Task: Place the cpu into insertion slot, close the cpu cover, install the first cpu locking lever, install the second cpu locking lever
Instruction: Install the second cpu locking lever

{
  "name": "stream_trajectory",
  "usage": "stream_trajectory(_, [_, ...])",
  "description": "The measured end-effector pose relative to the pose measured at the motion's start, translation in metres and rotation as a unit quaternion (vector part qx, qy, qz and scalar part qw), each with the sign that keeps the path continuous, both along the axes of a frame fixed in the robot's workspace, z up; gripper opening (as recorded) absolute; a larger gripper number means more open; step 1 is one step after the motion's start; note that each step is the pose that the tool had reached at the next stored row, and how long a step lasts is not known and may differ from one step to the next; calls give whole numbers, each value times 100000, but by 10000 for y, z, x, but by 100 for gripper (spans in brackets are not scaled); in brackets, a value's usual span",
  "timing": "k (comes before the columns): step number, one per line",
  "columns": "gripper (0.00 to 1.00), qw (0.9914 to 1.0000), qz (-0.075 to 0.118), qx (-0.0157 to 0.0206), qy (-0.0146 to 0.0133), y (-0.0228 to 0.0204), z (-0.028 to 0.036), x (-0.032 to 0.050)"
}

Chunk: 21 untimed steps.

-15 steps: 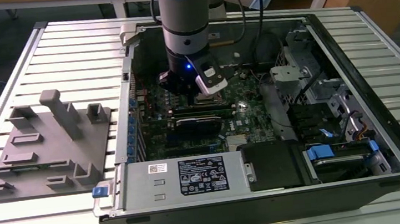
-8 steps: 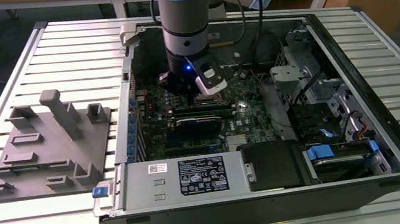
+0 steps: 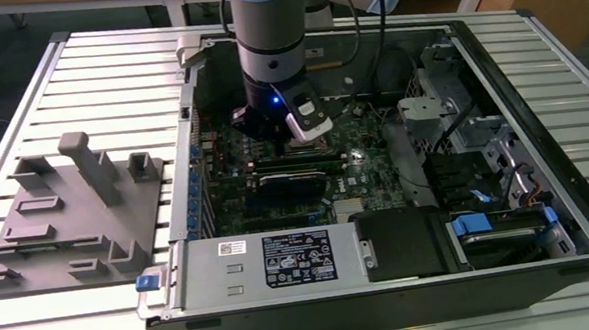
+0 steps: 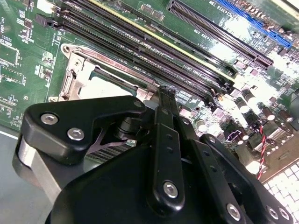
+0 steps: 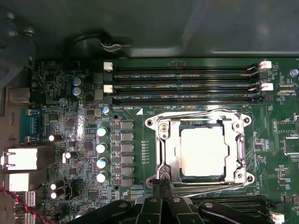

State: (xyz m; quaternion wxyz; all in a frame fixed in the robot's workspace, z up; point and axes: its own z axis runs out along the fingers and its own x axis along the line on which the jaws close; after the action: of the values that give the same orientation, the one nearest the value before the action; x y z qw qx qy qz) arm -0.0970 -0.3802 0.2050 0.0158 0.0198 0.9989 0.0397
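In both wrist views the cpu (image 5: 204,151) (image 4: 105,86) lies flat in the insertion slot (image 5: 196,125), its pale metal top showing. The silvery cpu cover (image 5: 239,144) (image 4: 77,77) lies down flat around it. Thin wire locking levers run along two opposite sides of the socket, one (image 5: 196,112) by the memory slots and one (image 5: 210,187) on the gripper's side. My gripper (image 5: 162,179) (image 4: 164,93) (image 3: 289,137) is shut, with its narrow tip at one corner of the socket frame, by the end of the nearer lever. Whether it touches the lever I cannot tell.
The motherboard sits in an open computer case (image 3: 551,105) on a slatted table. Long memory slots (image 5: 187,84) run beside the socket, capacitors (image 5: 101,147) on another side. A power supply (image 3: 272,262) fills the case's near end. A grey fixture tray (image 3: 71,229) stands at the exterior view's left.
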Motion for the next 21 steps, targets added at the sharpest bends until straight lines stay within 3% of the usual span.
stream_trajectory(21, [11,100000,-9,2,-8,-73,0,-2])
